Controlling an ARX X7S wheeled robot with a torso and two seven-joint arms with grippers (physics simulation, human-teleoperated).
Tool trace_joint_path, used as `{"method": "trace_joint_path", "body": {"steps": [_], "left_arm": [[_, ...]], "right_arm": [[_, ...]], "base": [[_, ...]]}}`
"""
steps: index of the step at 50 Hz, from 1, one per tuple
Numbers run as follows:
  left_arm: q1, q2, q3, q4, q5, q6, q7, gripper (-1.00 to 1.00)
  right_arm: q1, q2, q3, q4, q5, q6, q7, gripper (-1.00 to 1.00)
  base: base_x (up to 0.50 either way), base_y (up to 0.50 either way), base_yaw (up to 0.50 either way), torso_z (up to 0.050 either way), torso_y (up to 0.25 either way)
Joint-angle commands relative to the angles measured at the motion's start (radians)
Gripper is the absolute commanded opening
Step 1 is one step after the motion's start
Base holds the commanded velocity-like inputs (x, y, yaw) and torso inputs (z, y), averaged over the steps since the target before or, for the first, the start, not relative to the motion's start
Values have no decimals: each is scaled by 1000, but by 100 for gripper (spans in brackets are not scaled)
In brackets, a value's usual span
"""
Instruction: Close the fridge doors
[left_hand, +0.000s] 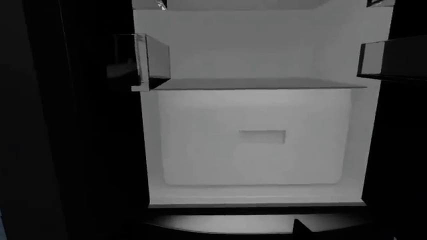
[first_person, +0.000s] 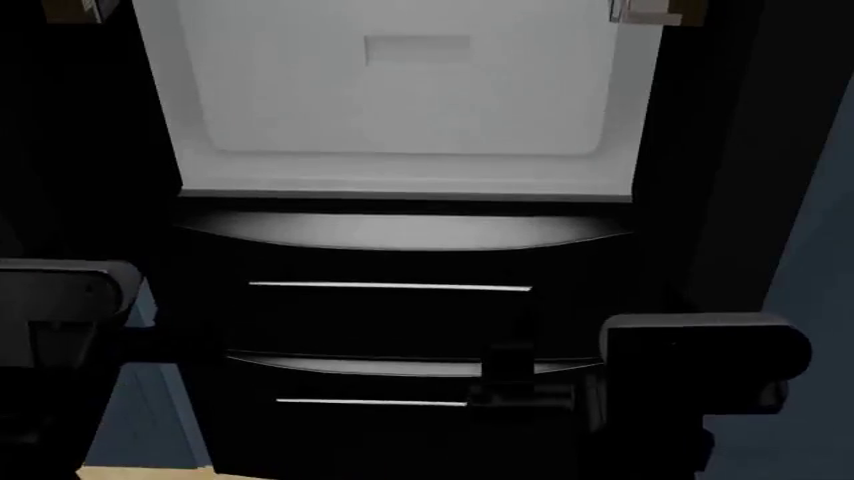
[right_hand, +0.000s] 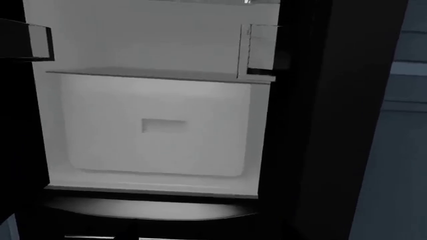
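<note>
The boxy grey left arm and boxy grey right arm sit low at either side; fingers are barely seen.

The fridge doors are glossy black, their shelf bins clear with pale edges. The fridge lining in the upper middle of the head view is plain white – the crisper front too. Below it, black drawers carry thin silver bar handles. Blue-grey cabinet panels fill the right edge – unpatterned.
</note>
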Motion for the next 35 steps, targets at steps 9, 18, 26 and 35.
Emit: {"method": "trace_joint_path", "body": {"steps": [9,18,26,35], "left_arm": [[-16,-17,34,-69,2,39,-17,100],[-16,-22,37,-66,-4,40,-28,100],[-18,-26,37,-67,-15,36,-33,100],[-18,-26,28,-65,-34,31,-41,100]], "right_arm": [[19,16,4,14,12,3,11,100],[12,17,28,11,27,-2,23,100],[6,23,40,-4,37,3,31,100],[-8,30,44,-21,52,-15,25,100]], "base": [[0,-258,0,0,0],[0,-500,0,0,0],[0,-500,0,0,0],[89,-483,0,0,0]]}}
